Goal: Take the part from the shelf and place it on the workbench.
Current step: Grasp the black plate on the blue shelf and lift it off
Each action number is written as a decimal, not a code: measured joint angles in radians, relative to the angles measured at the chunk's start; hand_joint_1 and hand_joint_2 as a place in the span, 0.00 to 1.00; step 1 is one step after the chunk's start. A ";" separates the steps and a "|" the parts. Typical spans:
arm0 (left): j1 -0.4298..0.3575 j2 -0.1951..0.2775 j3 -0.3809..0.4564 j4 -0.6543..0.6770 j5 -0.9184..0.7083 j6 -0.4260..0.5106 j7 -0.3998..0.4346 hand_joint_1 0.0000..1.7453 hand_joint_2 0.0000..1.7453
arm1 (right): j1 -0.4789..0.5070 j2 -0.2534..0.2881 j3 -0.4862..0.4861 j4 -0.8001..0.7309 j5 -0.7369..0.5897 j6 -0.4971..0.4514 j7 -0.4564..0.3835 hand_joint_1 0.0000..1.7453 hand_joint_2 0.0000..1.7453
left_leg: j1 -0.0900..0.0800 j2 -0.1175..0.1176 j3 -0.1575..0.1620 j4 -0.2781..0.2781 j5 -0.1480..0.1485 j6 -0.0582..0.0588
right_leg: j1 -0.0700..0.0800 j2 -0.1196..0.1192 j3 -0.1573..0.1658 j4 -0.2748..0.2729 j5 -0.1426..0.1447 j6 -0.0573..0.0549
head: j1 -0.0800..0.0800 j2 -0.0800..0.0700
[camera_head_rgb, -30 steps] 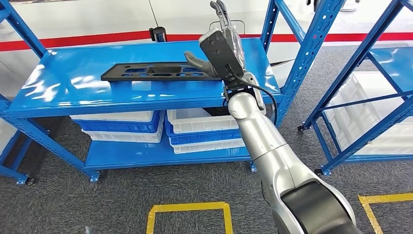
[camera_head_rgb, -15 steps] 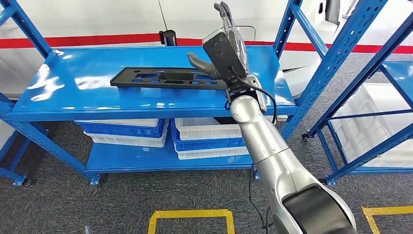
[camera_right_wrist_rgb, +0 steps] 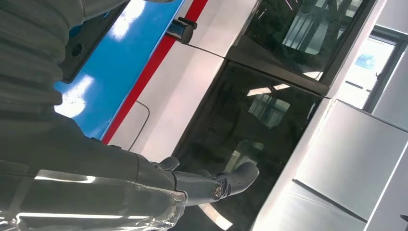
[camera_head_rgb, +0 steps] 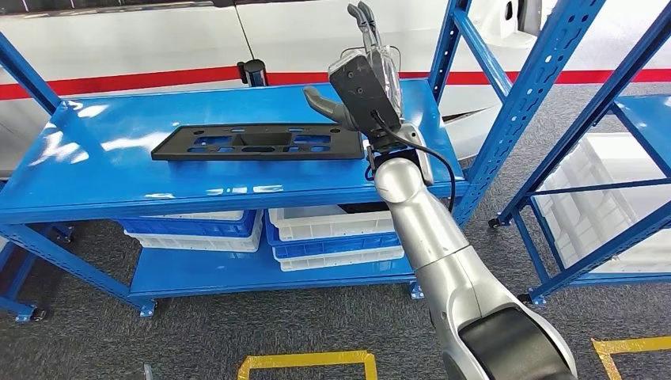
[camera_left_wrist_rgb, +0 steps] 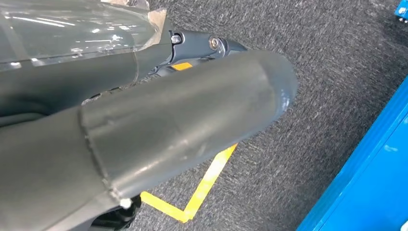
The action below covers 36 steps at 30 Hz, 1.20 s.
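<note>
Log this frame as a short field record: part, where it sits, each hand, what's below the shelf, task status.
part: flat black part with cut-outs
location: lying on the blue shelf top, not yet lifted
right hand: right hand raised at the part's right end, fingers apart and upward, holding nothing
left hand: left hand hanging over grey carpet near a yellow floor line; grasp state unclear
below: white and blue bins stacked on the lower shelf
status: part not grasped

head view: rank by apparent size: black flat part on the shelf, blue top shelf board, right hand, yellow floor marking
1. Blue metal top shelf board
2. Flat black perforated plastic part
3. Right hand, though nearness to the camera inflates it
4. Yellow tape floor marking, cut off by the frame edge, so unsure
</note>
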 joint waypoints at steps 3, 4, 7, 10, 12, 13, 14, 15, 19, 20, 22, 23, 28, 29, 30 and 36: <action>-0.001 0.000 0.000 0.000 -0.003 0.005 0.004 0.00 0.00 | 0.006 0.000 0.000 -0.008 0.001 0.000 0.000 0.00 1.00 | -0.001 0.001 0.064 -0.183 0.097 0.010 | 0.003 0.002 0.013 0.001 -0.013 0.011 | 0.001 0.000; -0.001 0.000 0.000 0.000 -0.004 0.009 0.007 0.00 0.00 | 0.008 0.000 0.000 -0.012 0.002 0.000 0.000 0.00 1.00 | -0.004 0.001 0.076 -0.208 0.103 0.017 | 0.004 0.002 0.013 0.002 -0.017 0.016 | 0.001 0.000; 0.002 -0.002 0.000 0.000 -0.006 0.020 0.015 0.00 0.00 | 0.021 -0.001 0.000 -0.026 0.004 0.000 0.000 0.00 1.00 | -0.008 0.000 0.087 -0.213 0.111 0.024 | 0.010 0.001 0.012 0.004 -0.026 0.019 | 0.002 0.000; 0.003 -0.003 0.002 0.000 -0.010 0.029 0.017 0.00 0.00 | 0.036 -0.002 0.000 -0.046 0.008 0.001 0.000 0.00 1.00 | -0.015 -0.004 0.088 -0.214 0.115 0.021 | 0.013 -0.001 0.015 0.003 -0.028 0.013 | 0.003 0.000; 0.003 -0.003 0.004 0.001 -0.008 0.033 0.018 0.00 0.00 | 0.046 -0.002 0.000 -0.057 0.008 0.002 0.000 0.00 1.00 | -0.020 -0.005 0.088 -0.214 0.113 0.027 | 0.013 -0.003 0.016 0.001 -0.028 0.014 | 0.002 0.000; 0.003 -0.003 0.005 0.001 -0.006 0.034 0.018 0.00 0.00 | 0.051 -0.002 0.000 -0.062 0.009 0.003 0.001 0.00 1.00 | -0.022 -0.005 0.088 -0.214 0.112 0.030 | 0.012 -0.003 0.016 0.000 -0.028 0.015 | 0.003 0.000; 0.004 -0.003 0.007 0.001 -0.004 0.034 0.016 0.00 0.00 | 0.054 -0.002 0.000 -0.066 0.009 0.005 0.002 0.00 1.00 | -0.023 -0.005 0.088 -0.214 0.111 0.032 | 0.012 -0.003 0.017 -0.001 -0.028 0.018 | 0.003 0.000; 0.004 -0.003 0.010 0.001 -0.002 0.034 0.014 0.00 0.00 | 0.058 -0.002 0.000 -0.071 0.010 0.009 0.003 0.00 1.00 | -0.023 -0.005 0.088 -0.214 0.110 0.034 | 0.012 -0.003 0.018 -0.003 -0.027 0.022 | 0.003 0.000; 0.008 -0.004 0.023 0.001 0.017 0.041 -0.001 0.00 0.00 | 0.066 0.004 0.000 -0.090 0.014 0.031 0.011 0.00 1.00 | -0.023 -0.005 0.088 -0.214 0.109 0.036 | 0.010 -0.003 0.019 -0.005 -0.028 0.035 | 0.003 0.000; 0.009 -0.004 0.027 0.001 0.022 0.042 -0.005 0.00 0.00 | 0.067 0.007 0.000 -0.095 0.014 0.036 0.014 0.00 1.00 | -0.023 -0.006 0.088 -0.214 0.109 0.036 | 0.008 -0.003 0.019 -0.005 -0.028 0.035 | 0.003 0.000; 0.013 -0.004 0.037 0.000 0.029 0.042 -0.011 0.00 0.00 | 0.066 0.013 0.000 -0.101 0.014 0.043 0.018 0.00 1.00 | -0.023 -0.006 0.089 -0.214 0.109 0.036 | 0.006 -0.003 0.019 -0.005 -0.028 0.035 | 0.003 0.000; 0.014 -0.004 0.041 0.000 0.032 0.041 -0.015 0.00 0.00 | 0.066 0.015 0.000 -0.105 0.014 0.047 0.020 0.00 1.00 | -0.023 -0.006 0.089 -0.214 0.109 0.036 | 0.006 -0.003 0.019 -0.005 -0.028 0.035 | 0.003 0.000; 0.020 -0.005 0.052 0.000 0.040 0.032 -0.027 0.00 0.00 | 0.060 0.027 0.000 -0.119 0.012 0.056 0.023 0.00 1.00 | -0.009 0.001 0.115 -0.250 0.119 0.070 | 0.001 -0.004 0.001 0.037 -0.049 0.049 | 0.003 0.000; 0.020 -0.006 0.054 0.000 0.040 0.030 -0.029 0.00 0.00 | 0.058 0.027 0.000 -0.121 0.011 0.058 0.023 0.00 1.00 | -0.005 0.003 0.121 -0.256 0.122 0.072 | -0.001 -0.005 -0.030 0.098 -0.073 0.044 | 0.004 0.000; 0.021 -0.007 0.056 0.000 0.039 0.028 -0.031 0.00 0.00 | 0.057 0.026 -0.001 -0.122 0.010 0.059 0.023 0.00 1.00 | -0.004 0.003 0.122 -0.257 0.122 0.073 | -0.004 -0.005 -0.068 0.171 -0.099 0.041 | 0.005 0.000; 0.024 -0.008 0.060 0.000 0.025 0.026 -0.032 0.00 0.00 | 0.070 0.006 -0.014 -0.124 0.005 0.061 0.024 0.00 1.00 | 0.014 -0.001 0.121 -0.227 0.095 0.032 | -0.037 -0.012 -0.056 0.102 -0.041 0.098 | 0.007 0.000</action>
